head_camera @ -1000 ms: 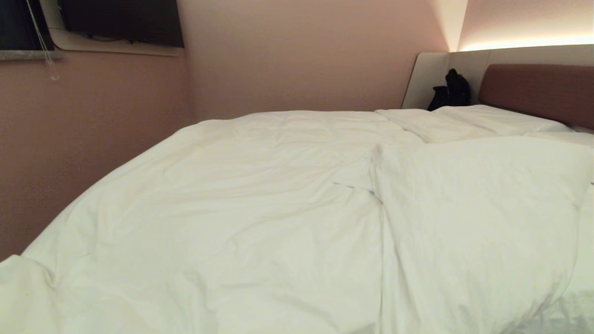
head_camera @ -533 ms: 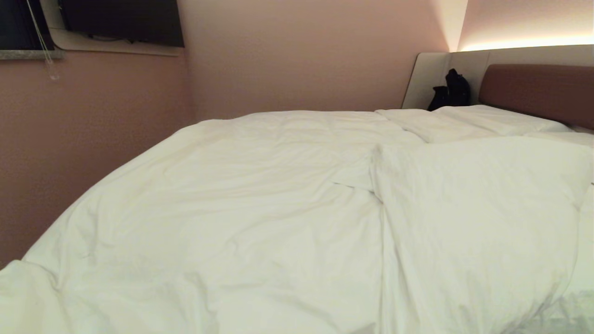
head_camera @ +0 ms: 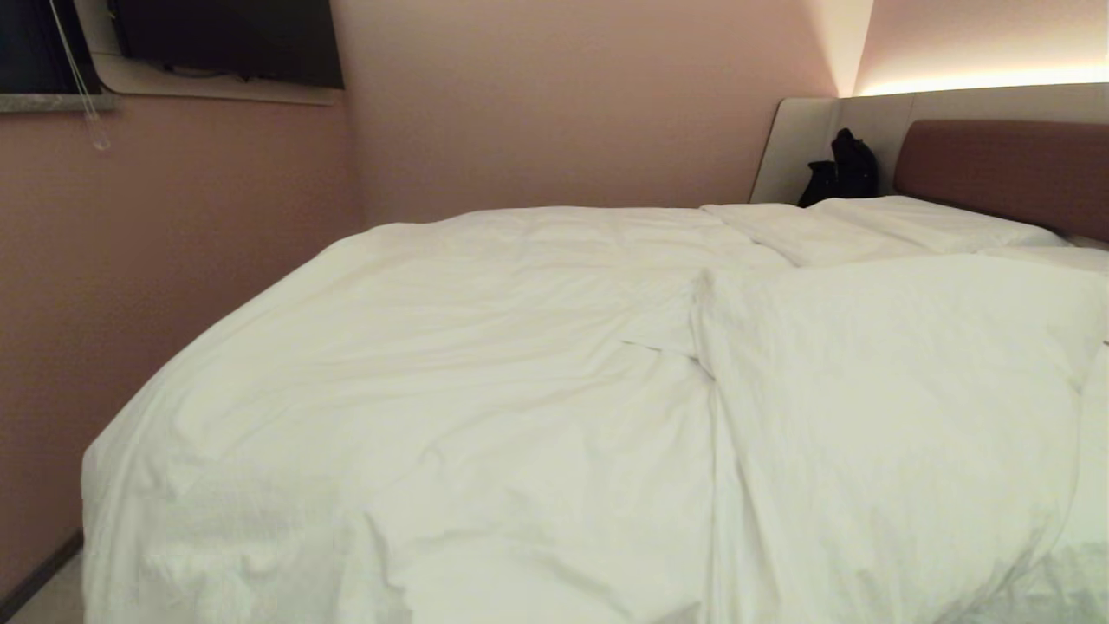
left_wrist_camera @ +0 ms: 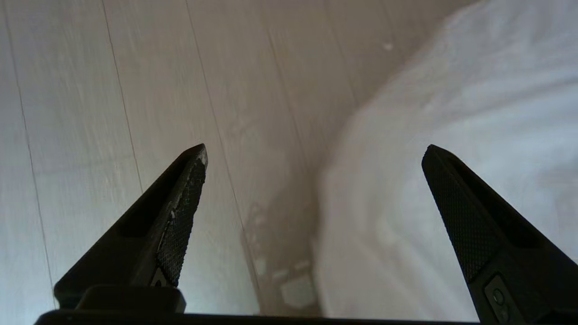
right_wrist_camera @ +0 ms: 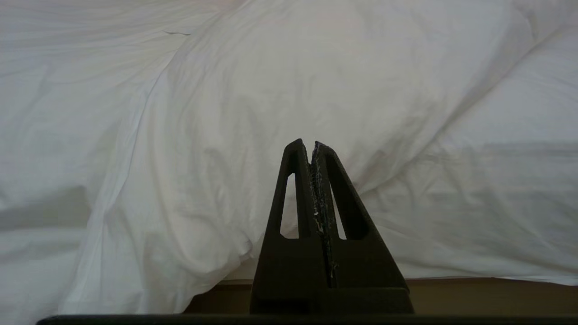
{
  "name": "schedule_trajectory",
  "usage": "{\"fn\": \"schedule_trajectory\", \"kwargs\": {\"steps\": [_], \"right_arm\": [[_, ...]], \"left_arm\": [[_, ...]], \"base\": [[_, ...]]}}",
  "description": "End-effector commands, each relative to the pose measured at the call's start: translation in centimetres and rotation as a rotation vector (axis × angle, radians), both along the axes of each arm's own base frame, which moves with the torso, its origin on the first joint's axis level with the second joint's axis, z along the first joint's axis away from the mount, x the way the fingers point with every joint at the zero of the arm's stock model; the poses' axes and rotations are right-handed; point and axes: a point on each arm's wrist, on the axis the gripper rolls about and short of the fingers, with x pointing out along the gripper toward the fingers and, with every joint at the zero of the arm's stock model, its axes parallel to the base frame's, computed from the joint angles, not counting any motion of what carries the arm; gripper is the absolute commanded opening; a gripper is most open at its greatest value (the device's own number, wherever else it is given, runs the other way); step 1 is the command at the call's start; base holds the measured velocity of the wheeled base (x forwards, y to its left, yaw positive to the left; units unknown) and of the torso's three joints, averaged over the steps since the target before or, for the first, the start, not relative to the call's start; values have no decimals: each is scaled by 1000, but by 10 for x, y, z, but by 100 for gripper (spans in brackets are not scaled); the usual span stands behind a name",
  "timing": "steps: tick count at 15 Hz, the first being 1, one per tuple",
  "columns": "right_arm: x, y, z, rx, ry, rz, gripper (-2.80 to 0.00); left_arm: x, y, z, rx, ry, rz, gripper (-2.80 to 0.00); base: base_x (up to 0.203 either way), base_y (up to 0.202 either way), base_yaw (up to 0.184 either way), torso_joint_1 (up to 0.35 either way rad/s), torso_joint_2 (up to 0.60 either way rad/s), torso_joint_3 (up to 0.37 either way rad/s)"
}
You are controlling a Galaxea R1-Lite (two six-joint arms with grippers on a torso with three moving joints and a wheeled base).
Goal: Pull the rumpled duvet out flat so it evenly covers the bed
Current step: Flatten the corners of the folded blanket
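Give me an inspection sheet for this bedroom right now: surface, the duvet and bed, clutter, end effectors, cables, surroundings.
Surface: bed, brown headboard, pillows at its head.
Job's things: duvet covers most of the bed, creased; a doubled-over fold on the right; near-left corner hangs down the bed's side.
Clutter: black item by the headboard; cannot tell what.
End effectors: left end effector open, empty, over the floor beside the duvet's edge; right end effector shut, empty, facing the duvet.
Cables: blind cord at the window.
Surroundings: pink walls, dark wall-mounted screen.
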Motion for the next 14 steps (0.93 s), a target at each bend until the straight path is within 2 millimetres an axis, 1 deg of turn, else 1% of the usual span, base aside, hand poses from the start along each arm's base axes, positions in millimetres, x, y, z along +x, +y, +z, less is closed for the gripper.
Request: {"fn": "schedule_trajectory", "kwargs": {"steps": [1, 2, 3, 5, 6, 7, 8, 10, 12, 14], "right_arm": [[0, 0, 0, 1, 0, 0, -280], [0, 0, 0, 1, 0, 0, -280], [0, 0, 0, 1, 0, 0, -280], [0, 0, 0, 1, 1, 0, -280], [0, 0, 0, 1, 0, 0, -280], [0, 0, 0, 1, 1, 0, -280], [0, 0, 0, 1, 0, 0, -280], [0, 0, 0, 1, 0, 0, -280], [0, 0, 0, 1, 0, -1, -280], [0, 0, 0, 1, 0, 0, -280]], "left_arm": [[2, 1, 4, 15, -6, -19, 0], [5, 3, 6, 25, -12, -32, 0], [12, 6, 12, 47, -26, -71, 0], [28, 18, 31, 90, -101, -136, 0], [37, 24, 40, 101, -145, -172, 0], [44, 29, 45, 97, -172, -195, 0], [58, 38, 52, 100, -201, -234, 0], [87, 56, 56, 63, -245, -301, 0], [117, 77, 51, 16, -265, -357, 0], [143, 92, 46, -17, -282, -401, 0]], "base": [[0, 0, 0, 0, 0, 0], [0, 0, 0, 0, 0, 0], [0, 0, 0, 0, 0, 0], [0, 0, 0, 0, 0, 0], [0, 0, 0, 0, 0, 0], [0, 0, 0, 0, 0, 0], [0, 0, 0, 0, 0, 0], [0, 0, 0, 0, 0, 0], [0, 0, 0, 0, 0, 0], [0, 0, 0, 0, 0, 0]]}}
